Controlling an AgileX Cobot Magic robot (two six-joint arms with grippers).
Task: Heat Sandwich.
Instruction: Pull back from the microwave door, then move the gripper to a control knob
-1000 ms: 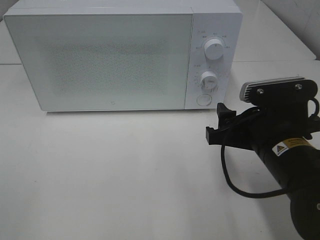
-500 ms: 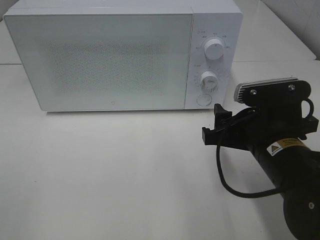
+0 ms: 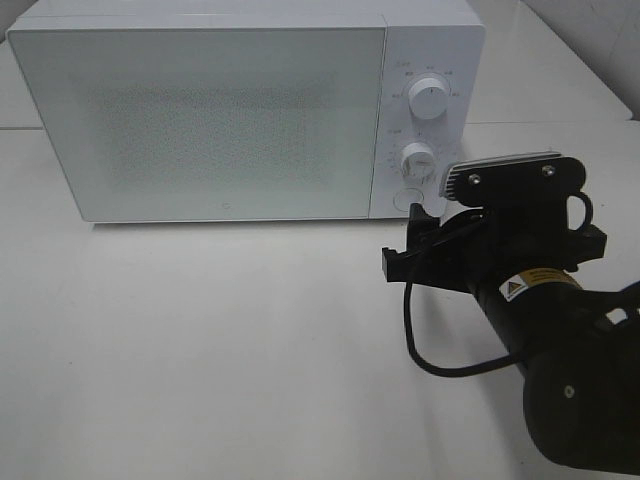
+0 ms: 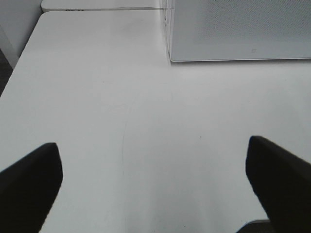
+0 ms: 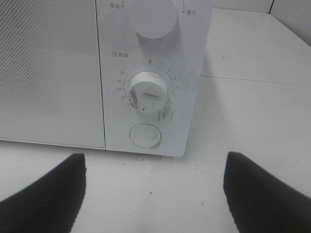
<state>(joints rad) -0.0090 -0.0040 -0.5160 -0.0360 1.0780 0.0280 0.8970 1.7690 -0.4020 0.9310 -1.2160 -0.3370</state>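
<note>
- Right arm (image 3: 560, 400) — black and thick, coming in from the lower right corner of the high view, its forearm slanting up toward the middle.
- Right gripper (image 3: 404, 242) at the arm's tip, jaws spread apart with nothing between them; its 2 dark fingers (image 5: 43, 199) stand wide apart in the wrist view.
- A grey-edged camera block (image 3: 505, 172) sits on top of the right wrist, and a black cable (image 3: 425, 355) loops below it.
- Left gripper (image 4: 153, 145) — in its wrist view, 2 dark fingers (image 4: 29, 184) spread wide, empty, tilted downward.

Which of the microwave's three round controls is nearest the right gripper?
The flat button, lowest of the three, below the timer dial and the top dial; the right gripper faces it.
</note>
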